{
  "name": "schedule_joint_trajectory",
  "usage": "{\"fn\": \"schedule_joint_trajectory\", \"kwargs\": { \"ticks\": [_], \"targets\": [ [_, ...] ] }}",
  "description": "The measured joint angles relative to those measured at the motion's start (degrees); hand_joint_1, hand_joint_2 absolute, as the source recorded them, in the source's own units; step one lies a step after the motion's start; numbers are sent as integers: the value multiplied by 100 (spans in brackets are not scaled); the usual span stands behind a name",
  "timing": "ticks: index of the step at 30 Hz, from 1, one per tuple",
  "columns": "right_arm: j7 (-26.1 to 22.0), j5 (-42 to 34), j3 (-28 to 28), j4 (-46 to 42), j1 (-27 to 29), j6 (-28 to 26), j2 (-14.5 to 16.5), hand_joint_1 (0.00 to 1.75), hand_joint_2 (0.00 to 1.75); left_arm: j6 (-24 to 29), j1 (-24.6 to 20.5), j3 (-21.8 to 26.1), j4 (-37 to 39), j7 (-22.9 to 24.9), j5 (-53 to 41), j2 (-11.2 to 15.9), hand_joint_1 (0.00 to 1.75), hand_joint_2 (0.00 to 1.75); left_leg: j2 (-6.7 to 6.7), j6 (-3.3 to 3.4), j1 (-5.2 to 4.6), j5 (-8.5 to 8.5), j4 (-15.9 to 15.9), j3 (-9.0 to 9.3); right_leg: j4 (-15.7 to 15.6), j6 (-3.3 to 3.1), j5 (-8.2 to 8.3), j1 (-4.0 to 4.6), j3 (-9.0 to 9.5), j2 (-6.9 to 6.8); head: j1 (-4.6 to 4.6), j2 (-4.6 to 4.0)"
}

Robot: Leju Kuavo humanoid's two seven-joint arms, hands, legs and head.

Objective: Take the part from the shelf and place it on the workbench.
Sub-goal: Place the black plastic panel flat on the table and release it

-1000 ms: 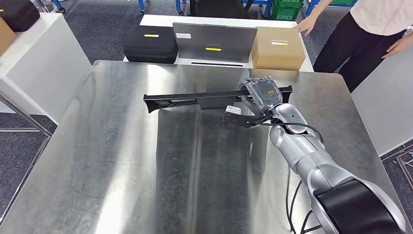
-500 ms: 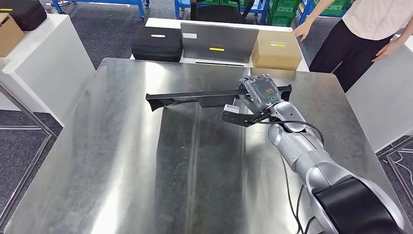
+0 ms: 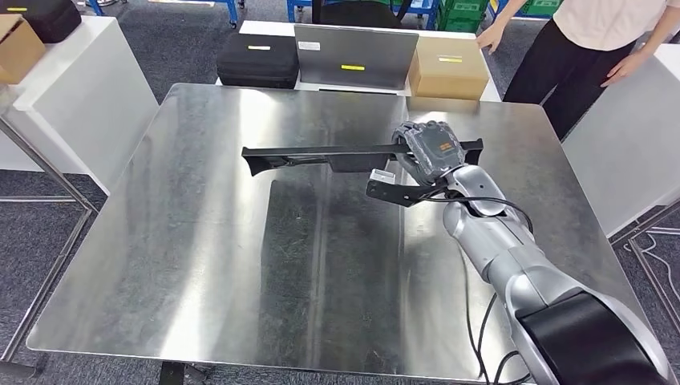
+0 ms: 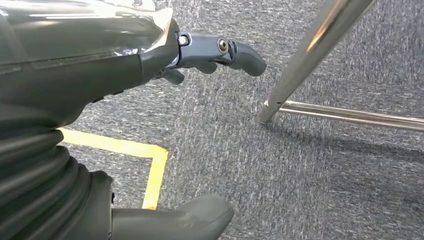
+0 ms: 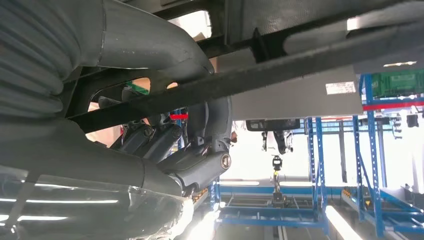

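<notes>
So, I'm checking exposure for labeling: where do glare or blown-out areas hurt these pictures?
Head view: streaky glare on the workbench, the part still clear. Right wrist view: background blown out, right hand and part dark against it. Left wrist view: evenly lit.

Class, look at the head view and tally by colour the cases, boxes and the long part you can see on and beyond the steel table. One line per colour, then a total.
Black: 3 (long part held by the right hand, case, case)
Brown: 2 (box, box)
Grey: 1 (flat case)
Total: 6
</notes>
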Motion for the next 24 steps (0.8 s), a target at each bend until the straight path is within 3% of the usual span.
{"fn": "schedule_joint_trajectory", "kwargs": {
  "ticks": [2,4,5,6,7,9,11,14,16,19,21,22,24],
  "targets": [
    [7,10,0,1,-2,-2,17,175,175,84,6,-4,0,-60,-57,12,0,175,-17,-43,0,-296,302,-131,-153,-135,156,-67,30,-19,-11,0],
    [14,20,0,1,15,-6,29,175,175,294,15,-28,0,-154,-167,19,0,175,-34,-94,9,-725,925,-324,-177,-182,247,-48,-40,-28,-14,0],
    [16,23,0,2,35,-8,32,175,175,402,18,-44,0,-197,-208,20,0,175,-35,-124,19,-835,1161,-368,-173,-168,275,-46,-78,-28,-15,0],
    [16,24,0,4,57,-10,33,175,175,494,21,-57,0,-225,-228,21,0,175,-30,-154,33,-848,1235,-327,-167,-151,298,-46,-111,-28,-16,0],
    [16,24,0,5,76,-11,31,175,175,560,23,-64,0,-244,-233,23,0,175,-26,-176,48,-770,1109,-184,-158,-132,317,-50,-139,-28,-16,0],
    [16,24,0,7,93,-14,28,175,175,695,24,-70,0,-291,-239,25,0,175,-20,-189,79,-554,410,330,-119,-103,333,-57,-186,-28,-17,0],
    [19,24,0,7,93,-21,26,175,175,898,30,-80,-1,-398,-252,25,0,175,-26,-139,70,-448,-105,672,-78,-69,348,-33,-229,-27,-11,0],
    [16,21,-1,6,100,-46,30,175,175,1176,40,-83,-2,-588,-258,20,0,175,-25,-16,52,-424,-242,696,-69,30,384,1,-275,-23,-5,0],
    [7,19,-2,7,97,-57,19,175,175,1252,39,-83,-3,-670,-239,15,0,175,-12,75,76,-367,-320,701,74,76,302,-11,-377,-23,2,0],
    [-2,21,-2,11,113,-59,7,175,175,1252,41,-81,-4,-711,-197,6,0,175,8,134,94,-314,-360,683,1022,81,-120,-78,-807,-23,5,0],
    [-4,24,-2,19,152,-59,7,175,175,1199,49,-79,-4,-732,-156,-4,0,175,12,118,111,-306,-357,670,1505,152,-258,-148,-1003,-25,3,0],
    [-4,24,-2,22,166,-59,7,175,175,1157,52,-78,-4,-742,-129,-6,0,175,12,100,130,-303,-355,668,1437,219,-205,-189,-956,-26,4,0],
    [-4,24,-2,23,170,-59,4,175,175,1063,55,-73,-4,-748,-99,-5,0,175,8,31,178,-309,-345,670,734,383,73,-278,-599,-40,7,0]
  ]
}}
